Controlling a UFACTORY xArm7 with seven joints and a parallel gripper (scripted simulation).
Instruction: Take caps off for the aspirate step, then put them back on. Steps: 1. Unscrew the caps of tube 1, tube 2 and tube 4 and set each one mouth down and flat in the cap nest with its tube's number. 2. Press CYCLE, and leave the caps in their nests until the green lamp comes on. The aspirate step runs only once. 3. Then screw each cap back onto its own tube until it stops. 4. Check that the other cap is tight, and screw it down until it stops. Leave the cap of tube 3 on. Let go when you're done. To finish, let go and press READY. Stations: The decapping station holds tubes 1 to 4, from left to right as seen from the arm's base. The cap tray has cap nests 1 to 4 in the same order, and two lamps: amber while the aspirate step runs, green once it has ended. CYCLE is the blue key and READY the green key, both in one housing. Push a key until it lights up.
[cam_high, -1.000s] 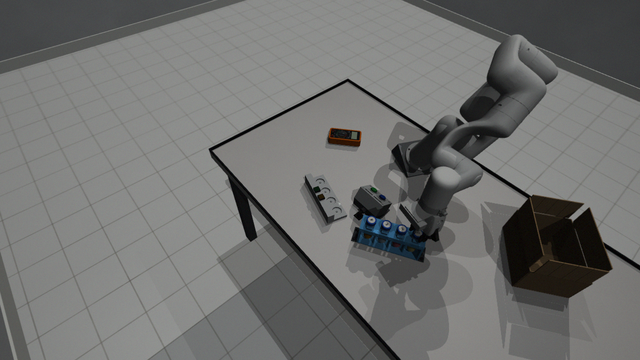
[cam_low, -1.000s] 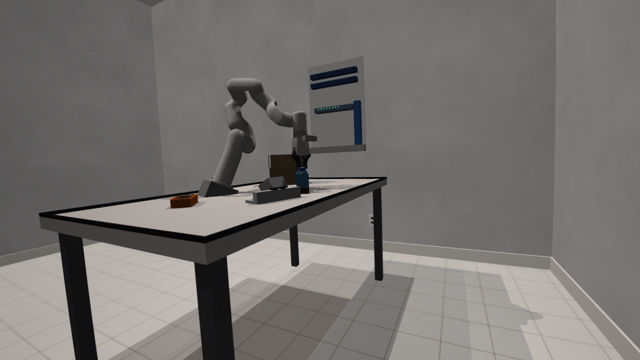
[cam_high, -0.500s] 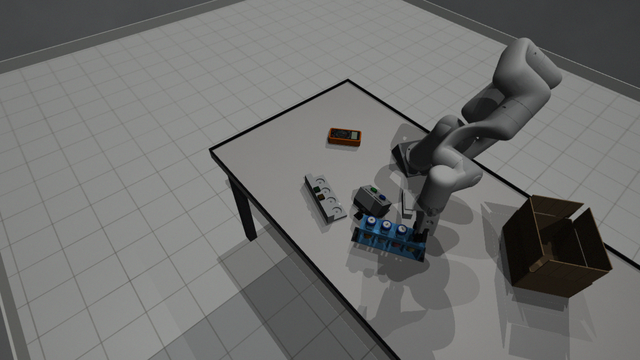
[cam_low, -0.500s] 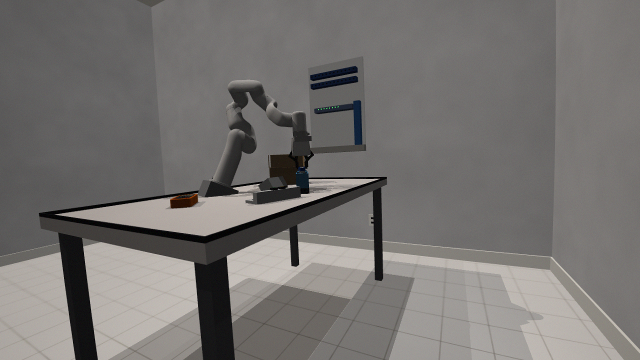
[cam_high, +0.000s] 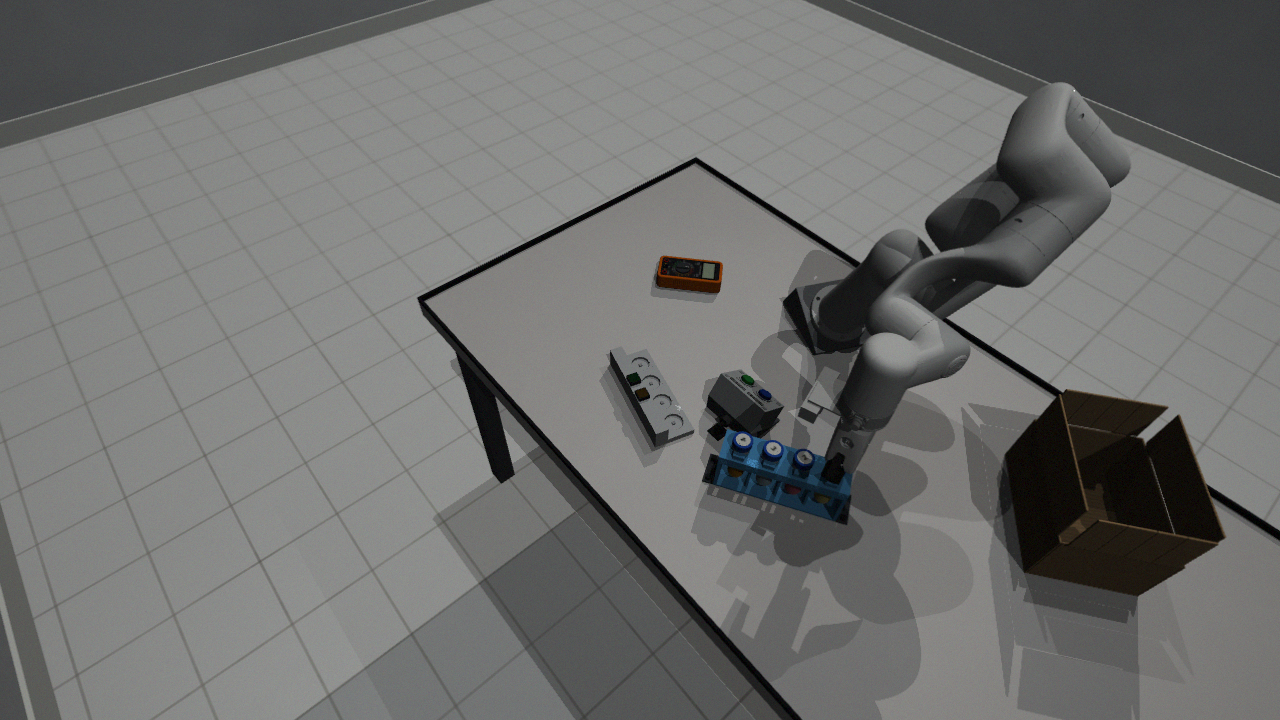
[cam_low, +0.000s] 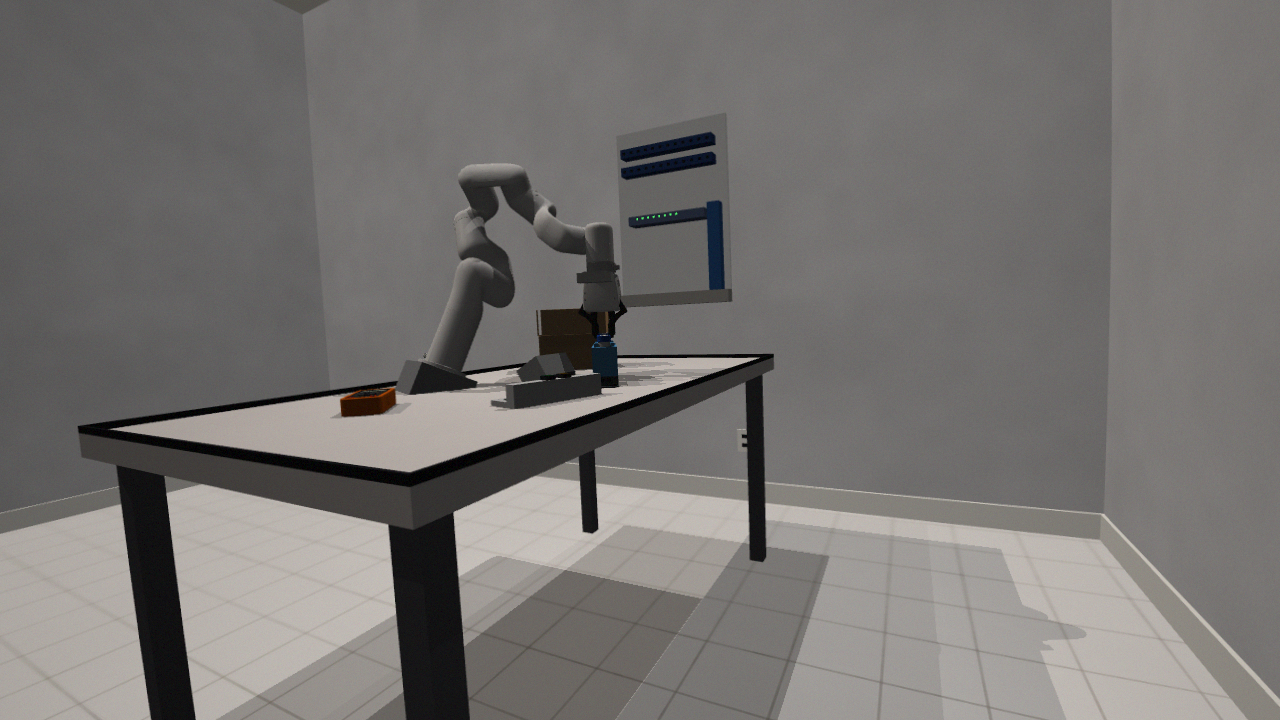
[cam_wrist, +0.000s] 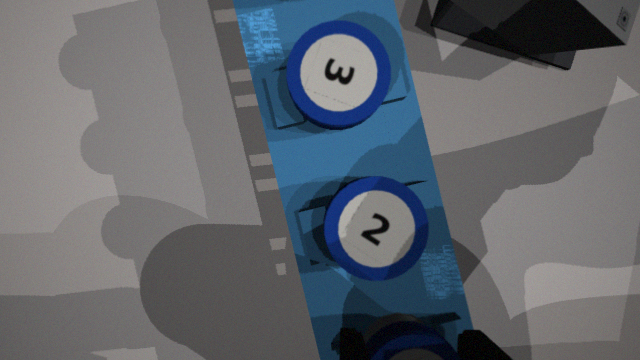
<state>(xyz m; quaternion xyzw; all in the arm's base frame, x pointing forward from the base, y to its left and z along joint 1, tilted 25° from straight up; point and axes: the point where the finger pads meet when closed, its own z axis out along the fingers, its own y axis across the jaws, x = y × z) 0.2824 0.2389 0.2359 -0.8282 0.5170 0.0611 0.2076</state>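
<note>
The blue decapping station (cam_high: 776, 488) (cam_low: 605, 360) (cam_wrist: 345, 155) stands near the table's front edge. The caps of tube 2 (cam_high: 801, 461) (cam_wrist: 376, 227), tube 3 (cam_high: 772, 451) (cam_wrist: 338, 73) and tube 4 (cam_high: 742, 441) sit on their tubes. My gripper (cam_high: 836, 467) (cam_low: 608, 325) (cam_wrist: 412, 350) points straight down at the end of the station and is shut on the cap of tube 1 (cam_wrist: 406, 343), which sits on its tube. The grey cap tray (cam_high: 651, 398) (cam_low: 546, 389) has empty nests and both lamps look dark. The key housing (cam_high: 744, 400) (cam_low: 546, 364) carries the green key (cam_high: 748, 379) and the blue key (cam_high: 764, 394), both unlit.
An orange multimeter (cam_high: 688, 273) (cam_low: 367, 402) lies farther back on the table (cam_high: 554, 295). An open cardboard box (cam_high: 1109, 492) (cam_low: 559, 335) stands at the right. A wall panel (cam_low: 673, 210) hangs behind the table.
</note>
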